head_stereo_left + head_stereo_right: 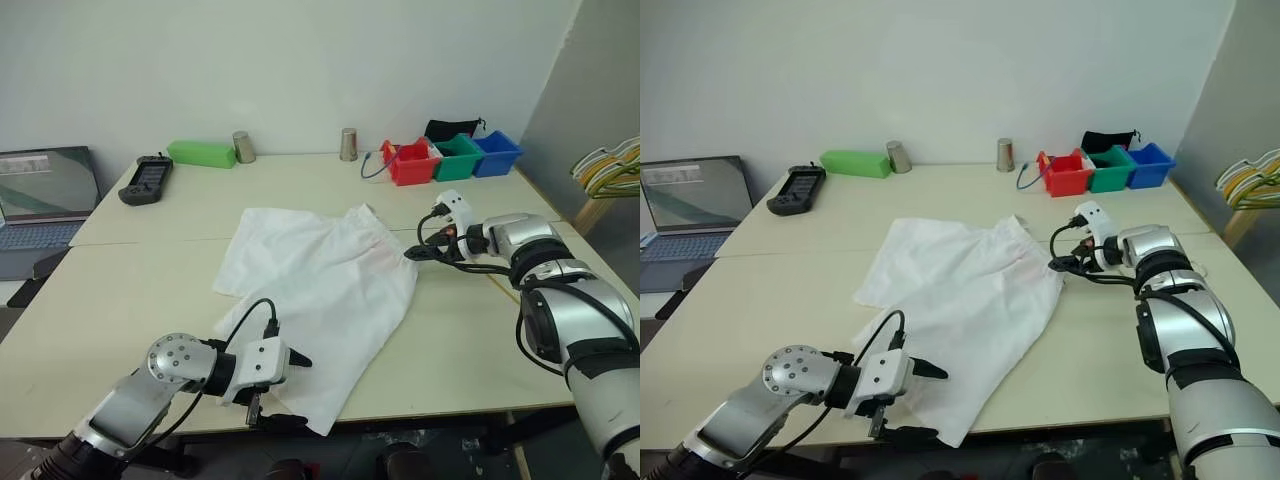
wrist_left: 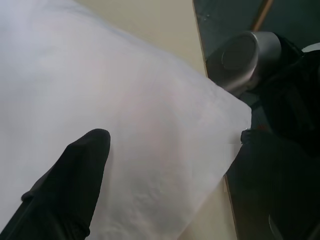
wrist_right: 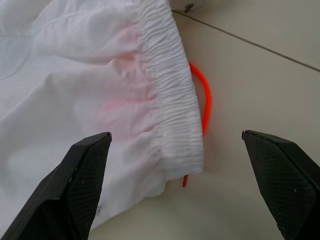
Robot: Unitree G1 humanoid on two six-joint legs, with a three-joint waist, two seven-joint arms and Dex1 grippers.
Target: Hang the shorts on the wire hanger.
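Note:
The white shorts (image 1: 320, 285) lie spread flat on the middle of the table (image 1: 130, 300), gathered waistband toward the right, with a faint pink mark (image 3: 125, 102) near it. A short orange curve of cord (image 3: 206, 100) pokes out from under the waistband; the rest is hidden beneath the fabric. My right gripper (image 1: 418, 240) hovers open just over the waistband's end, one finger on each side of it in the right wrist view. My left gripper (image 1: 300, 392) stands open at the near hem, by the table's front edge, with the fabric corner (image 2: 215, 130) between its fingers.
Red, green and blue bins (image 1: 413, 163) stand at the back right, two metal cups (image 1: 243, 147) and a green box (image 1: 201, 153) along the back. A black handheld device (image 1: 147, 180) and a laptop (image 1: 45, 195) sit at the left. A bunch of pale hangers (image 1: 607, 165) hangs off to the right.

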